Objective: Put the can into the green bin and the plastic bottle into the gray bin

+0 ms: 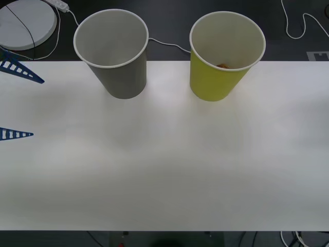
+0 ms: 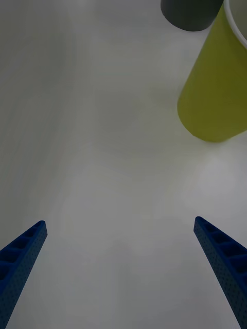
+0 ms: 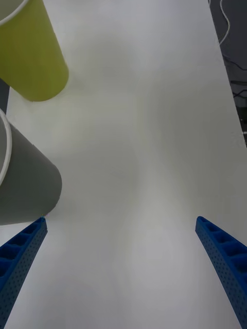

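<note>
while both cups stand upright at the far edge of the white bench [image 1: 164, 170], we judge the job at least half done: a small orange-gold shape, likely the can [image 1: 222, 66], lies low inside the green bin [image 1: 218, 77], mostly hidden by its rim. we see nothing inside the gray bin [image 1: 119, 72] from here, and no plastic bottle on the bench, so that half looks done too, the bottle likely hidden low in that bin. our left gripper [image 1: 15, 103] hangs at the bench's left edge, near the gray bin, its blue fingers spread wide and empty; our right gripper [image 2: 123, 267] hovers near the green bin, fingers likewise apart. we find no brand, label or legible writing anywhere.
</note>
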Controlling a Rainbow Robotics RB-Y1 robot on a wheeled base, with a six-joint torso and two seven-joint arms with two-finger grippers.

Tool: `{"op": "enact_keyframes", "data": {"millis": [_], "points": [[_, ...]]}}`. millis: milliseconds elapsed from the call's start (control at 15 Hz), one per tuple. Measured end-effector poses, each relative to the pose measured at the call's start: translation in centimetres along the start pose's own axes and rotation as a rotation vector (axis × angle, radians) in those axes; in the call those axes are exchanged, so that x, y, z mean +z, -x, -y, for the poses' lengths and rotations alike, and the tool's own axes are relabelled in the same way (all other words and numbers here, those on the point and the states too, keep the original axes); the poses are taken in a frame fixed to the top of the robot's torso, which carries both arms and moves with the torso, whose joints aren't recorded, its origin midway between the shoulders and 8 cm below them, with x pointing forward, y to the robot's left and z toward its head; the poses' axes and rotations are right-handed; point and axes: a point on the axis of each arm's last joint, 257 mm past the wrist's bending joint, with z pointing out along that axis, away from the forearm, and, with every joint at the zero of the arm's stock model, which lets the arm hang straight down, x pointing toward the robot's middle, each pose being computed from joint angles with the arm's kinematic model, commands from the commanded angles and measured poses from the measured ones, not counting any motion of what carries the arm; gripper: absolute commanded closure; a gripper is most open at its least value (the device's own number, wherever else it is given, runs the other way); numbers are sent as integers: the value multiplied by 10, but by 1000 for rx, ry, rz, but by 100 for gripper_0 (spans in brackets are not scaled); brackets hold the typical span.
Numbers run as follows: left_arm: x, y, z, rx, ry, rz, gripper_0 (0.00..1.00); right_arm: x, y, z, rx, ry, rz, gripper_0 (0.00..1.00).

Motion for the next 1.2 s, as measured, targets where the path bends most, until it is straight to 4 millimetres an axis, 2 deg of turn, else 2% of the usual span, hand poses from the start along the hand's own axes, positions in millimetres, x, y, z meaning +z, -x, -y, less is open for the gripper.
{"op": "enact_keyframes", "data": {"millis": [133, 467, 1200], "points": [[1, -7, 7, -11, -10, 20, 0, 0, 0, 0, 0, 0, 0, 0], [2, -16, 7, -24, -7, 30, 0, 0, 0, 0, 0, 0, 0, 0], [19, -21, 18, -20, -21, 54, 0, 0, 0, 0, 0, 0, 0, 0]]}}
